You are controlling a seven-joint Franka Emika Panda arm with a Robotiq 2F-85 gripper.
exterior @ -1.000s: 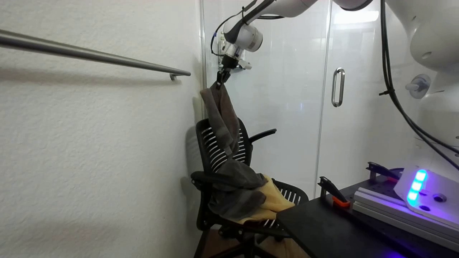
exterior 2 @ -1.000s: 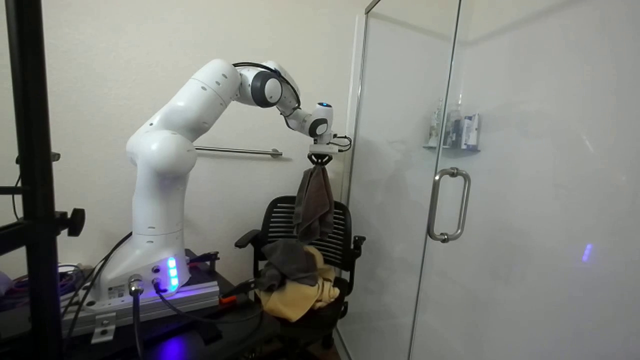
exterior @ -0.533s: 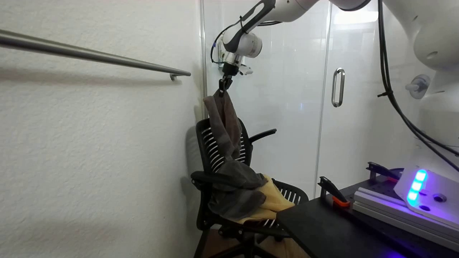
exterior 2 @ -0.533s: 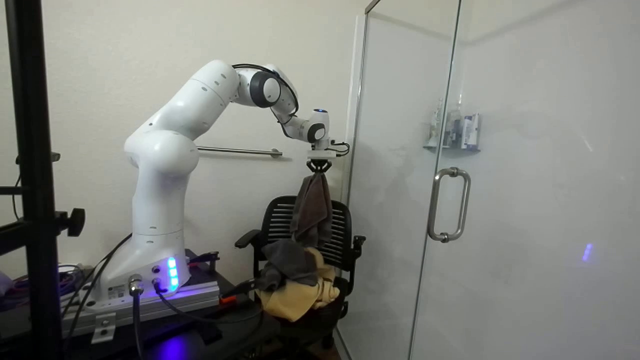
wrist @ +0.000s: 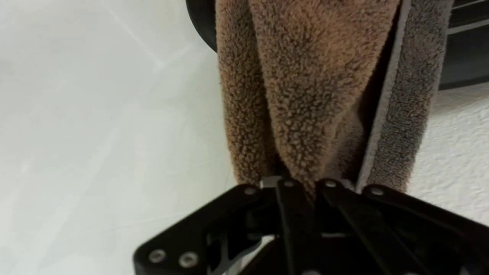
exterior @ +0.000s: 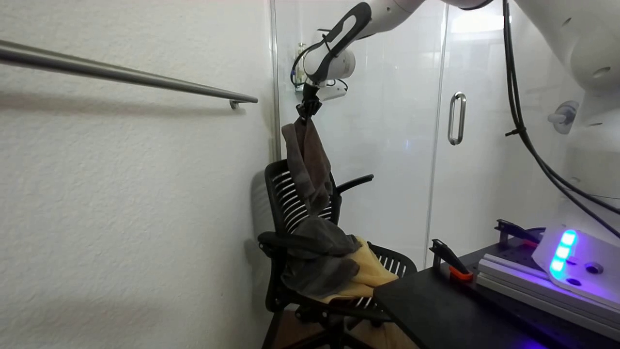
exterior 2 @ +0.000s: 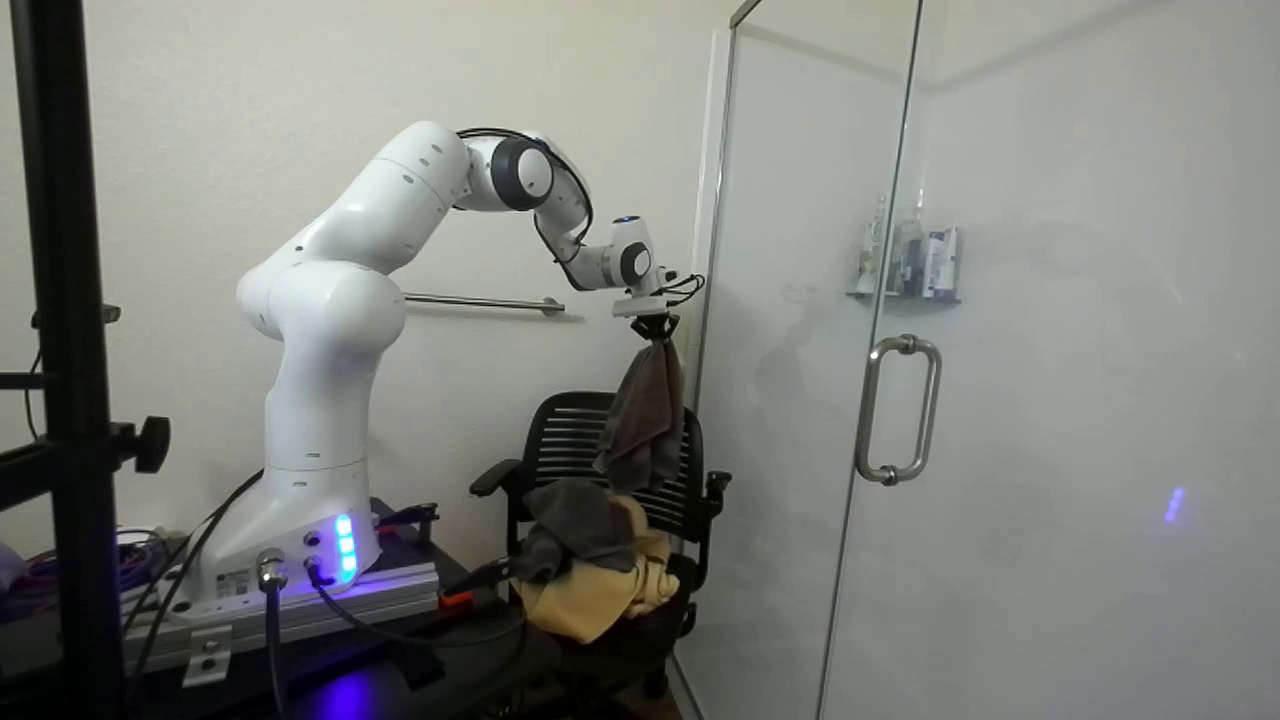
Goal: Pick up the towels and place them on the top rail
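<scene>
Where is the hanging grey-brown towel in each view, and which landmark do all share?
In an exterior view: grey-brown towel, centre, hanging from the gripper.
In an exterior view: towel, just below centre.
Wrist view: towel, upper middle, slightly right.
Shared landmark: black office chair.

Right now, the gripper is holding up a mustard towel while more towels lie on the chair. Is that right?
Not quite: the towel in the gripper is grey-brown, not mustard, as both exterior views show. It is held up, with more towels lying on the chair.
</scene>
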